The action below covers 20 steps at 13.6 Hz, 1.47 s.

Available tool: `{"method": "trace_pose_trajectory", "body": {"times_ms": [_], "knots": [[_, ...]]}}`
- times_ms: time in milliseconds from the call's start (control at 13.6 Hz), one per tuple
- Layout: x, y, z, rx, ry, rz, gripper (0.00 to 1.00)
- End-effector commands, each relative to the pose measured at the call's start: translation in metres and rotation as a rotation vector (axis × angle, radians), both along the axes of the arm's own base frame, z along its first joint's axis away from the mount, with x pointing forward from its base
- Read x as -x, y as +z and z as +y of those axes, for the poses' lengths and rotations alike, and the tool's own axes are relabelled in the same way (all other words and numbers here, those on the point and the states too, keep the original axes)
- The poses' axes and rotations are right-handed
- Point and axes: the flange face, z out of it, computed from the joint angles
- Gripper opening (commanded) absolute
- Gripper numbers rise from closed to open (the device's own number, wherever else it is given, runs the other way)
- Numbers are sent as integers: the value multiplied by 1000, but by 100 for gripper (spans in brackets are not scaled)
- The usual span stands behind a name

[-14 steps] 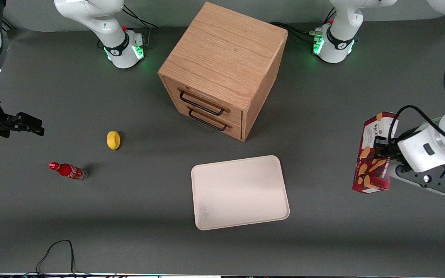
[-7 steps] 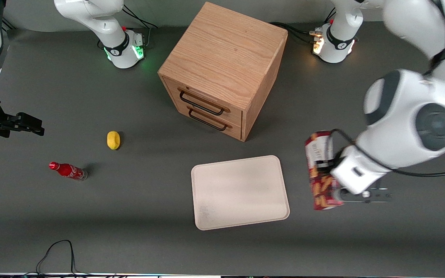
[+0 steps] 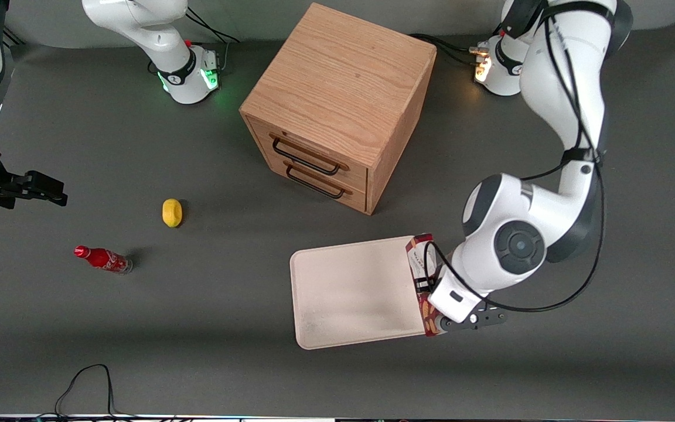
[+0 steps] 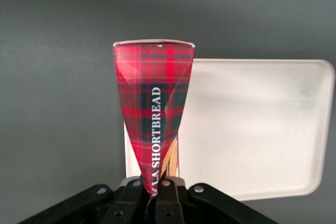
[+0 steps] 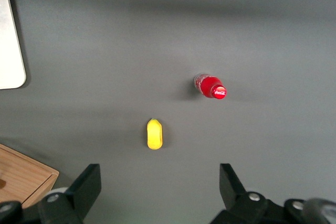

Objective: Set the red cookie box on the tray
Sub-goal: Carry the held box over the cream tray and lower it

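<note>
Cabinet (image 3: pixel 337 99) of wood stands mid-bench, drawers facing the front camera. Left arm (image 3: pixel 548 176) folds down from its base, elbow bent, wrist low. Tray (image 3: pixel 355 293) lies nearer the camera. Red cookie box (image 3: pixel 420 275) hangs over the tray's edge toward the working arm, clamped in the gripper (image 4: pixel 155 195).

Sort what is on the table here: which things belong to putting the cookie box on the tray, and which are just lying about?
Part of the job:
- red cookie box, held in the gripper over the tray's edge nearest the working arm
- tray

Lying about:
- wooden drawer cabinet
- yellow object
- red soda bottle, toward the parked arm's end
</note>
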Motion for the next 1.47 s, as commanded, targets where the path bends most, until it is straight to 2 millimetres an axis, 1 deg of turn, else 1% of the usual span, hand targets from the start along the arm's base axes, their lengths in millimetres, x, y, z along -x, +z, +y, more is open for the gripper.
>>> {"method": "trace_pose_trajectory", "body": {"times_ms": [0, 73, 220, 367, 513, 953, 1027, 1100, 1393], "knots": [[-1, -32, -12, -35, -7, 1, 0], [2, -57, -17, -77, -33, 4, 0], [8, -77, -22, -84, -43, 3, 0], [11, -90, -22, -104, -53, -1, 0], [11, -96, -22, -101, -55, -10, 0], [11, -97, -21, -95, -39, -3, 0], [11, -96, -20, -99, -38, -4, 93], [11, -95, -21, -101, -39, -7, 100], [11, -92, -21, -99, -39, -11, 100]]}}
